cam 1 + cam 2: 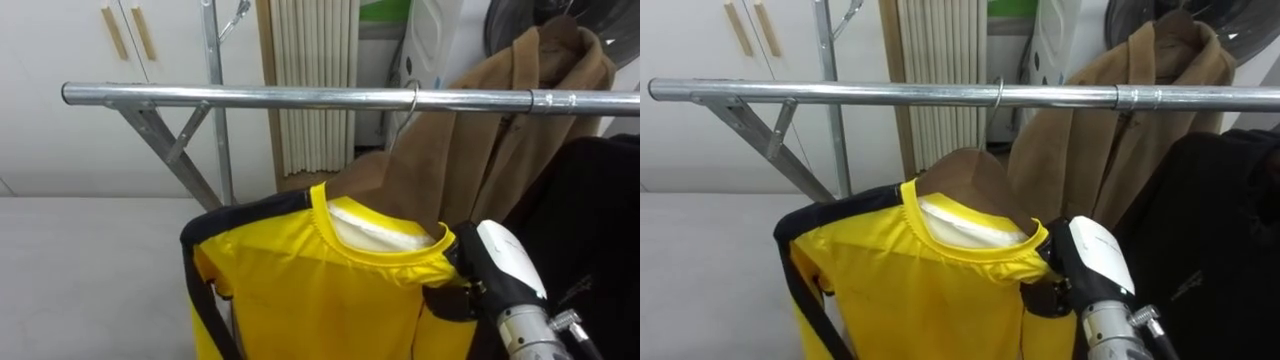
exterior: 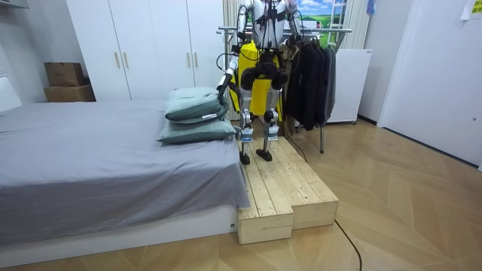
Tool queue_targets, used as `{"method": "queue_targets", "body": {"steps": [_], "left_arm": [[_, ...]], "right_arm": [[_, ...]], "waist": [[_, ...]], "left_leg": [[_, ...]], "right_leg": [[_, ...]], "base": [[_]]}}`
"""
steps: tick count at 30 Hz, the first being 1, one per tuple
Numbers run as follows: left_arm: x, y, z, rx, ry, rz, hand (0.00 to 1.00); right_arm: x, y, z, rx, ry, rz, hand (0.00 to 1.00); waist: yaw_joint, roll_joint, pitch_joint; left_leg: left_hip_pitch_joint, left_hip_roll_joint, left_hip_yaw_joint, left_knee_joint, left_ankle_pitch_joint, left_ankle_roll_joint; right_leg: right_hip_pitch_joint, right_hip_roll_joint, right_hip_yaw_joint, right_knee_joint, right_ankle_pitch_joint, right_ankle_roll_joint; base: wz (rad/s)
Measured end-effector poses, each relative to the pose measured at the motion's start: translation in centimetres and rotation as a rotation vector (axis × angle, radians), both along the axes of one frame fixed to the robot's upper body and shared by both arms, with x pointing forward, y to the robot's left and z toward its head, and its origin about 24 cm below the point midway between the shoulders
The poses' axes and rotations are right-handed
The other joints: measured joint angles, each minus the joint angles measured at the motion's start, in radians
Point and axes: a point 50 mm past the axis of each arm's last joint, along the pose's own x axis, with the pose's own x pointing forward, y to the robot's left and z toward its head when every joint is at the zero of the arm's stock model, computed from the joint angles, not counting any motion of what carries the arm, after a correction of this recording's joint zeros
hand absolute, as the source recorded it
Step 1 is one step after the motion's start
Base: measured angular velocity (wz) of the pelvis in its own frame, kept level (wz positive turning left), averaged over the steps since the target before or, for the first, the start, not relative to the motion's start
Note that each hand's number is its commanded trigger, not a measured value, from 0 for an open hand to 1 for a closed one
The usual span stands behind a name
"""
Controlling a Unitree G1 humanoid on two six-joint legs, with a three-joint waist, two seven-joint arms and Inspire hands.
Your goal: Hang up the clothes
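Observation:
A yellow shirt [image 1: 300, 290] with black trim hangs on a hanger whose wire hook [image 1: 410, 102] sits over the metal rail [image 1: 250, 96]. The hook [image 1: 997, 95] is left of the brown coat [image 1: 520, 120]. My right hand [image 1: 505, 262] comes in from the lower right, its white back up, at the shirt's right shoulder beside the collar. Its dark fingers [image 1: 1045, 297] curl on the shoulder's cloth. In the room view I stand on a wooden platform [image 2: 290, 199] facing the rack, and my left hand [image 2: 223, 89] hangs low at the room view's left.
Dark garments [image 1: 590, 220] hang at the right of the rail, in front of the brown coat. The rack's slanted brace [image 1: 165, 150] and upright post [image 1: 215, 60] stand at the left. A grey bed [image 2: 98, 162] with pillows [image 2: 196, 105] lies beside the platform, and white wardrobes [image 2: 151, 45] stand behind.

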Motion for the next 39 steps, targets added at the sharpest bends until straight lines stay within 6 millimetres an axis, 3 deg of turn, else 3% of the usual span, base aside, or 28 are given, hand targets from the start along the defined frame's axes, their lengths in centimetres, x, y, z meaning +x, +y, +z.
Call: {"method": "queue_targets", "body": {"steps": [9,12,25,27,28,39], "left_arm": [[-0.4,0.2,0.1,0.005,0.008,0.003,0.00],[-0.4,0.2,0.1,0.005,0.008,0.003,0.00],[-0.4,0.2,0.2,0.009,0.005,0.020,0.00],[-0.4,0.2,0.2,0.009,0.005,0.020,0.00],[-0.4,0.2,0.2,0.009,0.005,0.020,0.00],[-0.4,0.2,0.2,0.010,0.004,0.024,0.00]], "right_arm": [[-0.3,0.5,-2.1,0.040,0.048,-0.008,1.00],[-0.9,0.0,-3.7,0.034,0.121,-0.041,1.00],[-1.0,0.0,-4.2,0.041,0.144,-0.049,1.00],[-1.0,0.0,-4.3,0.040,0.143,-0.050,0.28],[-1.0,0.0,-4.3,0.041,0.143,-0.050,0.00],[-1.1,0.3,-4.4,0.053,0.143,-0.056,0.00]], "waist": [[0.000,-0.008,0.0010],[0.000,-0.007,0.0010],[0.001,0.008,-0.0056],[0.001,0.008,-0.0056],[0.001,0.008,-0.0056],[0.001,0.007,-0.0058]], "left_leg": [[0.019,-0.001,0.000,0.000,0.000,0.000],[0.017,-0.001,0.001,-0.001,-0.001,0.000],[0.019,0.001,0.001,-0.001,-0.001,0.000],[0.019,0.001,-0.001,-0.001,-0.001,0.000],[0.019,0.000,-0.001,-0.001,-0.001,0.000],[0.019,-0.001,-0.001,0.000,-0.001,0.000]], "right_leg": [[0.019,-0.001,-0.001,-0.003,-0.001,0.002],[0.017,-0.001,-0.001,-0.002,-0.001,0.002],[0.020,-0.001,-0.004,-0.002,-0.001,0.000],[0.020,-0.001,-0.004,-0.002,-0.001,0.000],[0.020,-0.001,-0.004,-0.002,-0.001,0.000],[0.019,-0.002,-0.004,-0.003,-0.001,0.001]], "base": [[0.00],[0.00],[0.00],[0.00],[0.00],[0.00]]}}
